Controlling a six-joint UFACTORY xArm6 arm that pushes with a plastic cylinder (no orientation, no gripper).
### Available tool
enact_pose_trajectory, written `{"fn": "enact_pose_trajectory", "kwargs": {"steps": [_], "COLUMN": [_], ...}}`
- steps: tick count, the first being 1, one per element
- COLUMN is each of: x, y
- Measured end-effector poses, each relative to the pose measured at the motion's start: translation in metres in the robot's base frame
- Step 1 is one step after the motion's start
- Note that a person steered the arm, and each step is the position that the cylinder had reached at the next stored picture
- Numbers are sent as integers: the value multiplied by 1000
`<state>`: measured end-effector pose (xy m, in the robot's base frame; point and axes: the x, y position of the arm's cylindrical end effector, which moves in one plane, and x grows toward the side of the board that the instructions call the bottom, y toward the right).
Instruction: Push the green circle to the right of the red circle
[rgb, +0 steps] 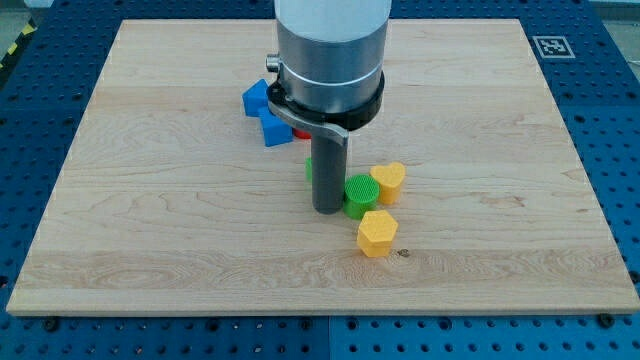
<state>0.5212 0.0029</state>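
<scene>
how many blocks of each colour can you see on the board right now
blue: 2
yellow: 2
green: 2, the green circle and a sliver behind my tip
red: 1, a sliver mostly hidden
total: 7 visible

My tip (327, 208) rests on the bench (150, 220), touching the green circle's (359, 194) left side. Two yellow blocks (388, 182) (378, 233) sit just right of it; blue blocks (264, 108) lie behind.

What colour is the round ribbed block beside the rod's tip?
Green, touching my tip on its right; seen in the camera view.
</scene>
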Motion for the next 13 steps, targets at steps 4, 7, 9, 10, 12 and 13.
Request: {"fn": "enact_pose_trajectory", "kwargs": {"steps": [4, 7, 9, 10, 12, 13], "x": [-33, -11, -77, -77, -112, -111], "y": [90, 153, 142, 126, 26, 33]}}
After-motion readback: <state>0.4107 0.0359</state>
